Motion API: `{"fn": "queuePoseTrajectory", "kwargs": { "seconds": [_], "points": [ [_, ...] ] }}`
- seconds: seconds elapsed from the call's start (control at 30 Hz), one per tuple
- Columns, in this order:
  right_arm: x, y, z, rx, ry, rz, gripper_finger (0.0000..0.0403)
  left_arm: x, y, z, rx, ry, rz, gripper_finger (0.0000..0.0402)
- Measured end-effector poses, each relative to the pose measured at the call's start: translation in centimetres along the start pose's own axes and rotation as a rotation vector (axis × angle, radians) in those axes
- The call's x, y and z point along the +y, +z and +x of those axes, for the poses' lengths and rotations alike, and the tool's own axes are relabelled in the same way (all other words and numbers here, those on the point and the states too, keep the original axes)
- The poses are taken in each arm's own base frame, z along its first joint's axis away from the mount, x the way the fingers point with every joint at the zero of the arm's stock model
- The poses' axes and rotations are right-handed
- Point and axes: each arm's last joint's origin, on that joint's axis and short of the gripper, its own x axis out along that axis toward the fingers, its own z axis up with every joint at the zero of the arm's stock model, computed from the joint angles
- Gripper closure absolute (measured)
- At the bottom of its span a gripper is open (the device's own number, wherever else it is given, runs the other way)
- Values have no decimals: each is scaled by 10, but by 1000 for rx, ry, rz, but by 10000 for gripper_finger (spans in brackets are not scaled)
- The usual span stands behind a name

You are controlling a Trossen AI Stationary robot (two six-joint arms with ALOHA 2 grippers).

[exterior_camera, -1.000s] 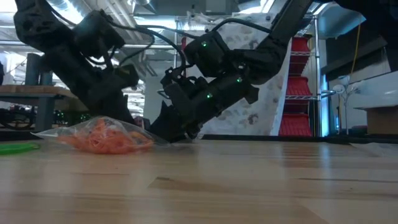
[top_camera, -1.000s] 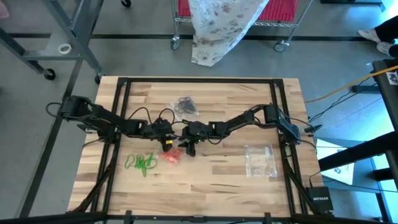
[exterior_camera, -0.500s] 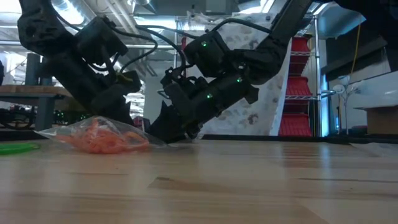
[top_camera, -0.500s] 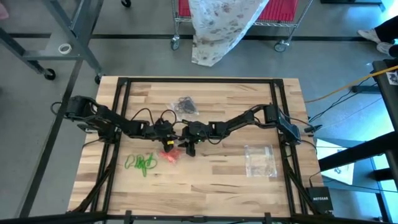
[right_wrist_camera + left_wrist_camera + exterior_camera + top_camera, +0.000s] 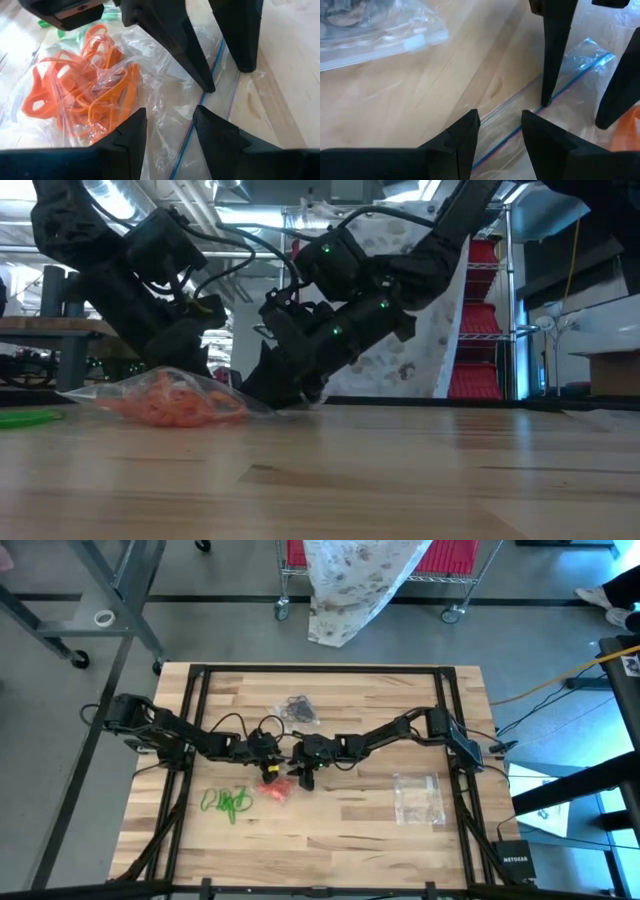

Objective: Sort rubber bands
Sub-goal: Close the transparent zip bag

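The wooden surface [image 5: 340,820] carries three clear bags. At its middle both claws meet over the bag of orange-red rubber bands [image 5: 85,95]. The left claw [image 5: 500,117] has its fingers apart, tips down on the bag's zip edge [image 5: 510,135], clamping nothing that shows. The right claw [image 5: 170,115] likewise stands parted, its fingers astride the same clear plastic beside the orange-red loops. Green rubber bands [image 5: 226,802] lie loose near the left claw; the black rubber bands [image 5: 298,710] sit bagged farther back.
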Motion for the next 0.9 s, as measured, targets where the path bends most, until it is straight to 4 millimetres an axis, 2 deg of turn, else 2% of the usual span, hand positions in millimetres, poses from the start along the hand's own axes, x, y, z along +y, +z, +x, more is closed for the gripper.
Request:
{"fn": "queuePoseTrajectory", "kwargs": {
  "seconds": [0.4, 0.9],
  "points": [
    [0, -3, -1, 55, 25, 102, 240, 0, -1, 0, 3, 0, 28, 254],
    [17, -9, -5, 155, 125, 128, 240, 0, -1, 0, 5, -5, 33, 254]
  ]
}}
